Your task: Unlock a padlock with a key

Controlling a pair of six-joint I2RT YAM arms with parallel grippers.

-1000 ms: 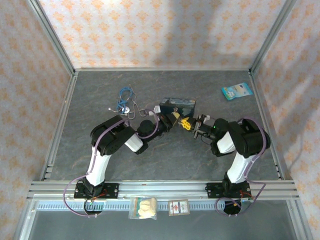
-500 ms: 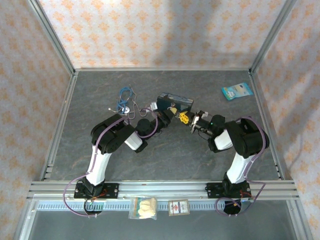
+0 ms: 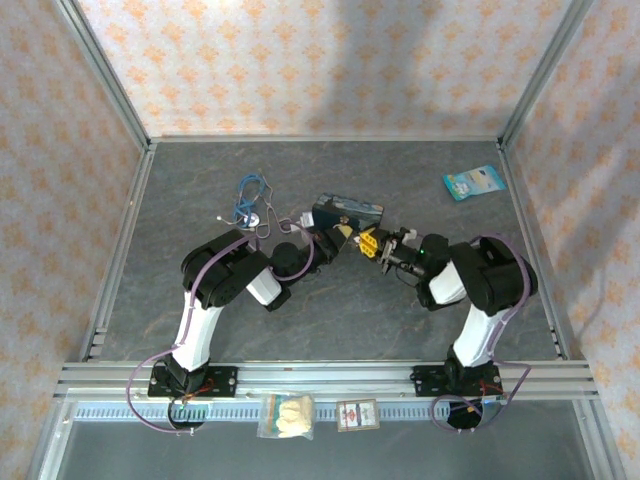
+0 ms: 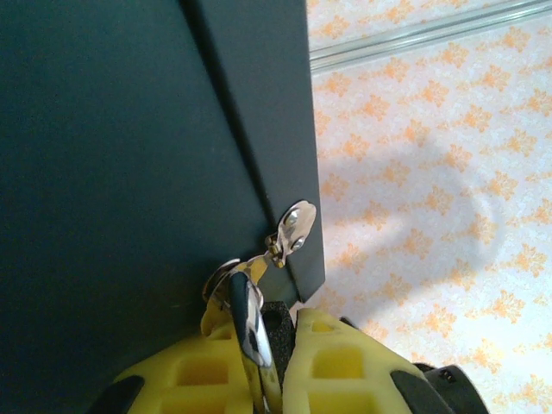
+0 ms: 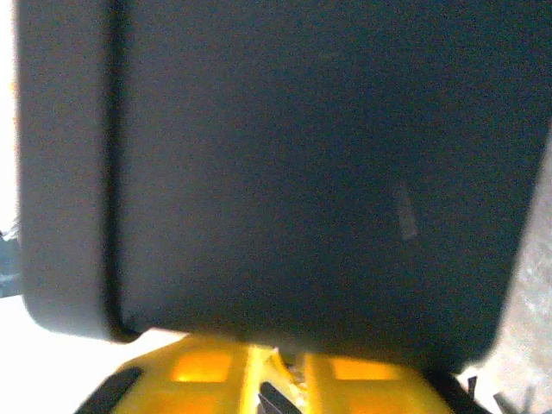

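In the left wrist view my left gripper is shut on a curved silver bar, which I read as the shackle of the padlock. The padlock's dark body is hidden between the yellow fingers. A small flat silver piece with two rivets, apparently the box's clasp plate, is fixed to the box by the shackle. From above, the left gripper and right gripper nearly meet at the front of the blue box. The right gripper has its fingers almost together, and what lies between them is blurred.
The dark face of the box stands right against both wrist cameras. A blue cord bundle with a metal disc lies to the left. A blue packet sits at the back right. Two small packets rest on the near rail.
Both grippers have shifted slightly without rising, still close to the blue box. The box tilted and shifted half a second ago and now sits a little further left.
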